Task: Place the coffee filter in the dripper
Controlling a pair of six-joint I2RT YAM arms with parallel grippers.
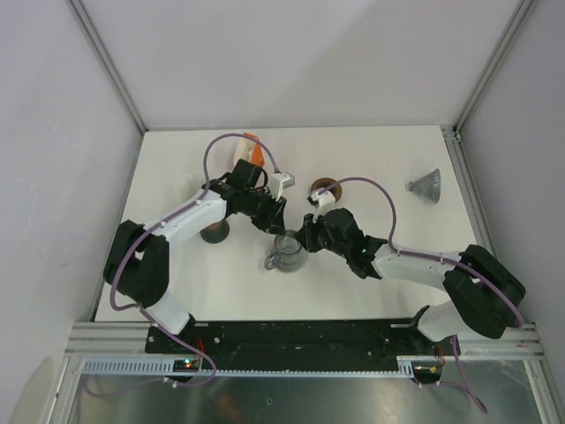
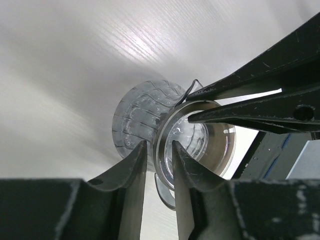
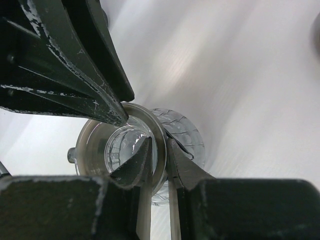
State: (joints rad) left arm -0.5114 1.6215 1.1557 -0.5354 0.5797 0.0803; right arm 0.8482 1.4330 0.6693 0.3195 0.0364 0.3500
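Dripper (image 1: 288,252) is being steadied: right gripper (image 3: 159,142) pinches its rim, left gripper (image 2: 159,146) straddles it — clamped or not, unclear. Next, one must let go and fetch the cone filter (image 1: 425,185) — far right.

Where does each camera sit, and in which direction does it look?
Top external: above and behind the arms, looking down on the table; both arms show whole, left gripper and right gripper both at the dripper.
Left wrist: on the left arm, looking along its own fingers, straddling the dripper's rim; the right gripper shows at the right.
Right wrist: on the right arm, looking along its own fingers, closed on the rim; the left gripper shows at upper left.
Shared: both wrist views show the rim and both grippers.
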